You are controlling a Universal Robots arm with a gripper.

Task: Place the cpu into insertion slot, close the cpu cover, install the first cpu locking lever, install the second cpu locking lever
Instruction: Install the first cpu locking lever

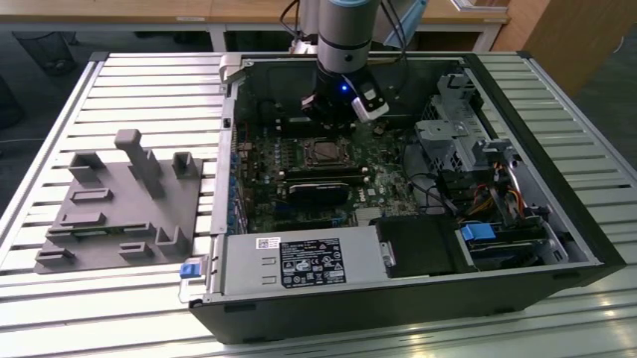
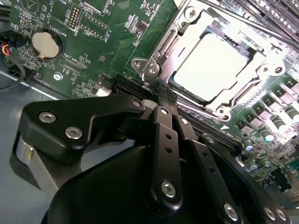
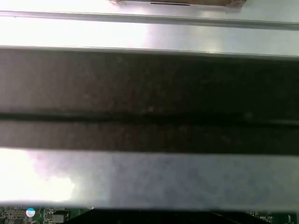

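The cpu (image 2: 210,65) lies flat in the insertion slot on the green motherboard (image 2: 107,32), its pale metal top showing through the window of the cpu cover (image 2: 254,80). The cover is down over the chip, so the slot itself is hidden beneath them. My gripper (image 2: 161,97) is shut, with its black fingertips together right at the corner of the cover's frame. In the exterior view the gripper (image 1: 332,123) hangs just behind the socket and cpu (image 1: 324,152), inside the open computer case (image 1: 587,246). I cannot tell whether the tips pinch anything.
A coin battery (image 2: 46,44) sits on the board beside the socket. Black memory slots (image 1: 318,177), a drive cage (image 1: 453,142), cables and a power supply (image 1: 303,262) crowd the case. A grey fixture (image 1: 124,201) lies on the slatted table at the exterior view's left.
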